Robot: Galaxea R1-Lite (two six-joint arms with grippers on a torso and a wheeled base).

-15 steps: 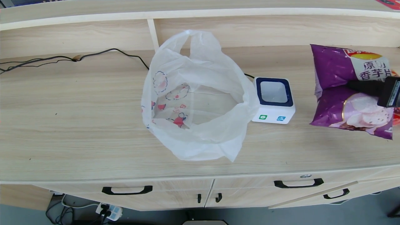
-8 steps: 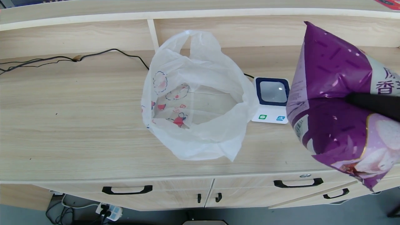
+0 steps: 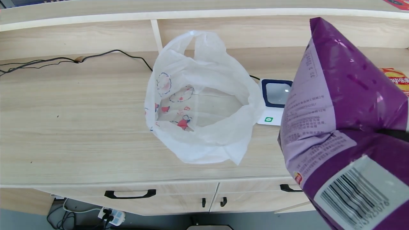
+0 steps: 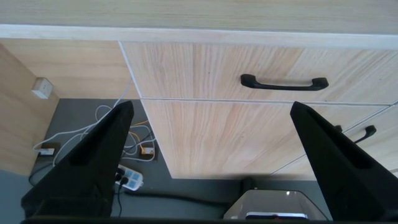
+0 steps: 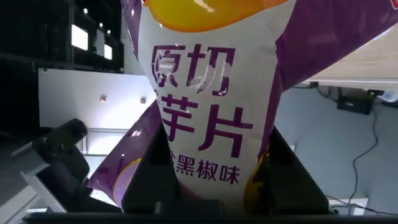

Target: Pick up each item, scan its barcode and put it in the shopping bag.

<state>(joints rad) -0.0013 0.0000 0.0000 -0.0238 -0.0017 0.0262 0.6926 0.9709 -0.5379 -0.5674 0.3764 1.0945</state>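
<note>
Clamping the chip bag (image 3: 345, 105) mid-length, the right pincer (image 5: 219, 168) holds it tilted, barcode (image 3: 354, 191) facing up, away from the scanner (image 3: 276, 94) just to its left.

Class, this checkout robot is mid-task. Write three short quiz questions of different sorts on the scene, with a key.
1. True or false: the shopping bag already holds an item.
2. Which hand holds the purple snack bag? A. left B. right C. neither
3. Fill in: the raised snack bag partly hides the ____ standing beside the shopping bag.
Key: 1 false; 2 B, the right hand; 3 scanner.
</note>
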